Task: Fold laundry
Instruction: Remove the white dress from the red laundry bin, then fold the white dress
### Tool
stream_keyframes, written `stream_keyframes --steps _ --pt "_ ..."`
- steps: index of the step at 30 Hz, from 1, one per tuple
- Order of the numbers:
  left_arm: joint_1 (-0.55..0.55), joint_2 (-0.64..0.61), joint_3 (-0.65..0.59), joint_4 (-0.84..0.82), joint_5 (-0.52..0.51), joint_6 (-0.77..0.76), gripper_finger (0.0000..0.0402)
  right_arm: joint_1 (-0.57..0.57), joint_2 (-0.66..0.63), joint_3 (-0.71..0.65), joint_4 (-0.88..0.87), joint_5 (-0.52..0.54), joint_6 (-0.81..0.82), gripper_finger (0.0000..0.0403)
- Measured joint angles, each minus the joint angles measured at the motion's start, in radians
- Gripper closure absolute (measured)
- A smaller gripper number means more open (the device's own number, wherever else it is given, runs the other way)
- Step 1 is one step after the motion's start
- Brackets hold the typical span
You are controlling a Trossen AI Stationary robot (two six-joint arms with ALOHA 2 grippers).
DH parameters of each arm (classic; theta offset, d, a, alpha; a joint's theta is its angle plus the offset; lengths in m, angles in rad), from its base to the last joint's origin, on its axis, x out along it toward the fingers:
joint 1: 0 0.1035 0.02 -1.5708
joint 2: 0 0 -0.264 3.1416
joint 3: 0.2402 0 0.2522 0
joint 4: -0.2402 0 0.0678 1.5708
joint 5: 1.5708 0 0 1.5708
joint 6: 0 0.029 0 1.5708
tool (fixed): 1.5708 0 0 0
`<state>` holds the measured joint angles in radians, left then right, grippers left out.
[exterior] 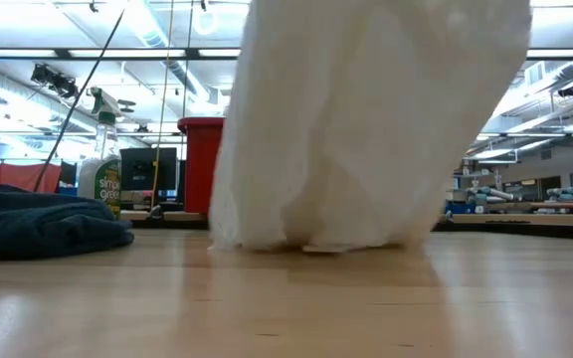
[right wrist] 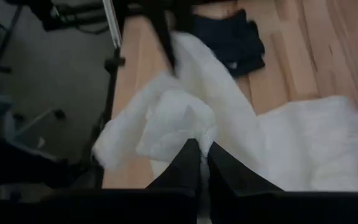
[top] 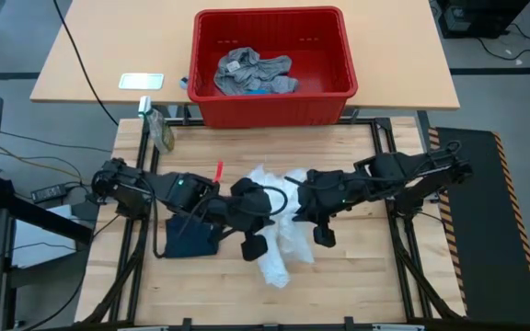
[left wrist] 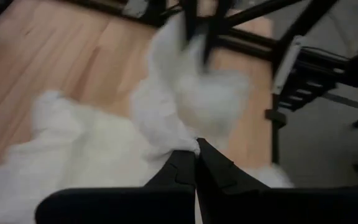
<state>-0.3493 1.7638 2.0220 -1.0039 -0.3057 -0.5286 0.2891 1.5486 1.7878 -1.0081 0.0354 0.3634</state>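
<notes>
At mid-tabletop (top: 357, 276), the left tool (left wrist: 196, 155) and right tool (right wrist: 204, 152) each pinch the white garment (top: 279, 244), hanging lengthwise between them.

We see a white garment (top: 279, 234), thin and crumpled, at the middle of the desk (top: 357, 276), in front of the red basket (top: 274, 101). Part of it is lifted off the desk, pinched in the closed left tool (left wrist: 196, 152) and the closed right tool (right wrist: 202, 149); the rest trails down onto the wood. A dark navy garment (top: 190, 237) lies bunched flat just beside the white one. A heather grey garment (top: 251, 74) sits heaped inside the basket, a bright blue scrap (top: 261, 91) showing at its edge.
</notes>
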Motion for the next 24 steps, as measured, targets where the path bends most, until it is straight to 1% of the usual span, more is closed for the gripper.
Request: stream_keyframes --steps 3,7,10,12,13,16,18,20,22,24 --pt "0.002 -0.007 0.000 -0.099 -0.003 -0.076 0.0401 -0.022 0.000 0.000 0.005 0.018 -0.003 0.0384" --pt "-0.027 -0.019 0.000 -0.311 -0.004 -0.199 0.0401 -0.066 0.004 -0.005 -0.045 0.053 0.017 0.0384" --pt "-0.057 -0.022 0.000 -0.483 -0.004 -0.288 0.0401 -0.093 0.002 -0.056 -0.049 0.059 0.059 0.0384" --pt "-0.074 -0.022 0.000 -0.546 -0.009 -0.336 0.0401 -0.101 0.004 -0.104 -0.047 0.054 0.086 0.0384" --pt "-0.083 -0.021 0.000 -0.566 -0.013 -0.348 0.0401 -0.103 0.004 -0.136 -0.033 0.050 0.103 0.0385" --pt "-0.122 -0.018 0.000 -0.555 -0.036 -0.341 0.0401 -0.106 0.004 -0.251 0.046 0.021 0.164 0.0385" --pt "-0.151 -0.015 0.000 -0.548 -0.069 -0.336 0.0401 -0.107 0.005 -0.321 0.107 -0.037 0.218 0.0385" --pt "-0.172 -0.006 0.000 -0.552 -0.079 -0.335 0.0401 -0.100 0.005 -0.378 0.187 -0.109 0.269 0.0385" --pt "-0.187 0.008 -0.001 -0.538 -0.077 -0.336 0.0401 -0.077 0.005 -0.407 0.238 -0.144 0.302 0.0385" --pt "-0.197 0.023 -0.001 -0.492 -0.049 -0.334 0.0401 -0.050 0.005 -0.410 0.271 -0.158 0.315 0.0385"
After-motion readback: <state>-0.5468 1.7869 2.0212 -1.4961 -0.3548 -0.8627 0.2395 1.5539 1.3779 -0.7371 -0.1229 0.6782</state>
